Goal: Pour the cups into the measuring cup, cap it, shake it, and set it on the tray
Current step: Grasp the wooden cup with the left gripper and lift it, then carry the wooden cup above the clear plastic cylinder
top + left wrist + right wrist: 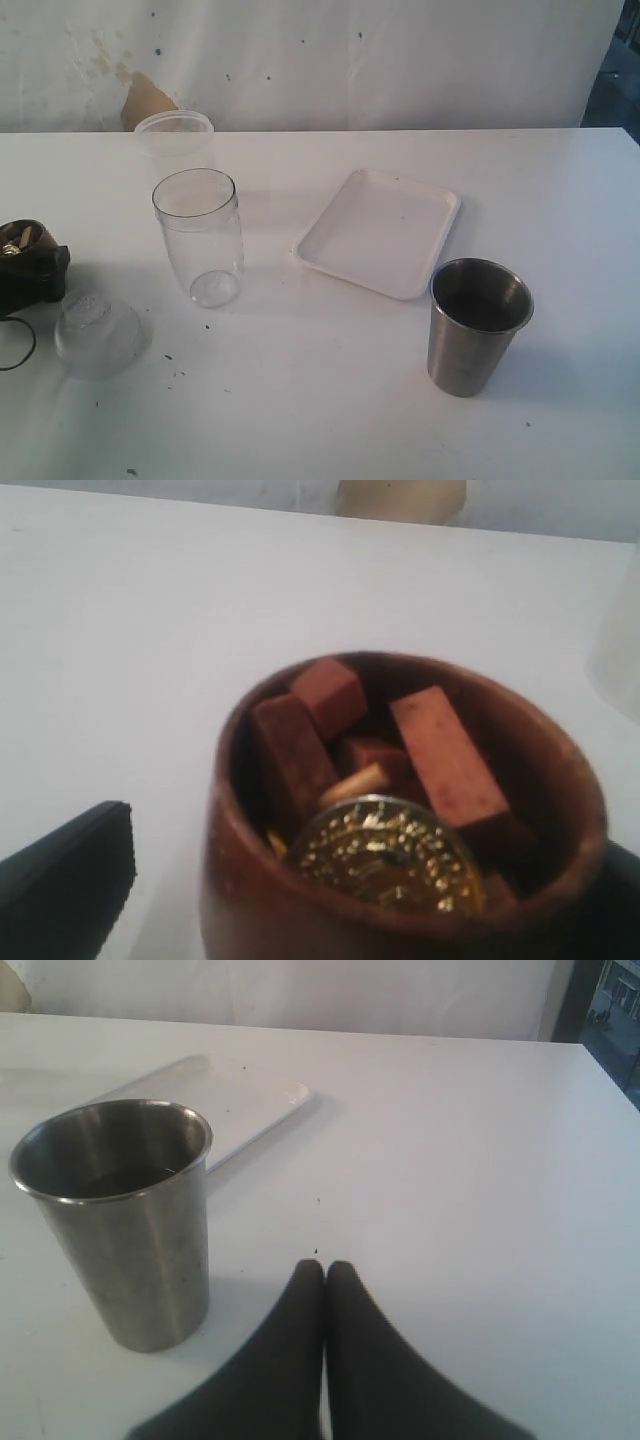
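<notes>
White tabletop in the exterior view: the clear measuring cup (pixel 198 238) stands upright and empty beside the bare tray (pixel 380 232), the steel tumbler (pixel 478 325) stands near the tray's other side, and the wooden cup (pixel 22 238) sits at the left edge, so no pouring, capping or shaking looks done. In the left wrist view, the left gripper (pixel 365 855) has its jaws spread wide either side of the wooden cup, which holds small blocks and a gold coin, and is not clamped on it. In the right wrist view, the right gripper (pixel 324 1275) is pinched together on nothing, just beside the steel tumbler.
</notes>
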Robot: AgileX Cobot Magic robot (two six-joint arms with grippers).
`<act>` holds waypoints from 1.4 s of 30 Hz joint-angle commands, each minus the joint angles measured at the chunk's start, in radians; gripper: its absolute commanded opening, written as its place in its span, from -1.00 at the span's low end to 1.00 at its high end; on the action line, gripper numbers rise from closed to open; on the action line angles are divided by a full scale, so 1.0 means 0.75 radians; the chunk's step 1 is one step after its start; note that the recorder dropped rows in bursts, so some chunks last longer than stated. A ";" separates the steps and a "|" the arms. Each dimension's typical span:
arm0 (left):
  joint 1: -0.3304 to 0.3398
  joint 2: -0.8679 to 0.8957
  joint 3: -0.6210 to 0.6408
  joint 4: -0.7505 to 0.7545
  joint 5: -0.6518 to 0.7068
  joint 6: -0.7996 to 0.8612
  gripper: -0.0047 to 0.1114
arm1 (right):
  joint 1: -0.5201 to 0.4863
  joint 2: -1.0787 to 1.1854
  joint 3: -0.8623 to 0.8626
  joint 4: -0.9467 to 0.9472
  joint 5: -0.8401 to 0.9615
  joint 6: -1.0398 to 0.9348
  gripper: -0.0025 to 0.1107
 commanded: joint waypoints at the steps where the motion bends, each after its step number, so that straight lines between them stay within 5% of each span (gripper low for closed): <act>1: -0.004 0.036 -0.011 -0.013 -0.027 0.010 0.75 | -0.005 -0.007 0.006 -0.003 -0.005 0.005 -0.96; 8: -0.004 0.036 -0.011 -0.013 -0.027 0.016 0.53 | -0.005 -0.007 0.006 -0.003 -0.005 0.005 -0.96; 11: -0.004 0.036 -0.011 -0.008 -0.027 0.016 0.11 | -0.005 -0.007 0.006 -0.003 -0.005 0.005 -0.96; 15: -0.004 0.036 -0.011 0.109 -0.027 0.013 -0.82 | -0.005 -0.007 0.006 -0.003 -0.005 0.005 -0.96; 16: -0.004 0.033 -0.011 0.151 -0.027 0.028 -0.91 | -0.005 -0.007 0.006 -0.003 -0.005 0.005 -0.96; 27: -0.004 -0.254 -0.021 0.175 -0.016 0.013 -0.92 | -0.005 -0.007 0.006 -0.003 -0.005 0.005 -0.96; 31: -0.012 -0.363 -0.105 0.416 0.168 -0.105 -0.92 | -0.005 -0.007 0.006 -0.003 -0.005 0.005 -0.96; 37: -0.142 -0.423 -0.307 0.520 0.528 -0.182 -0.92 | -0.005 -0.007 0.006 -0.003 -0.005 0.005 -0.96; 42: -0.251 -0.423 -0.423 0.535 0.626 -0.132 -0.92 | -0.005 -0.007 0.006 -0.003 -0.005 0.005 -0.96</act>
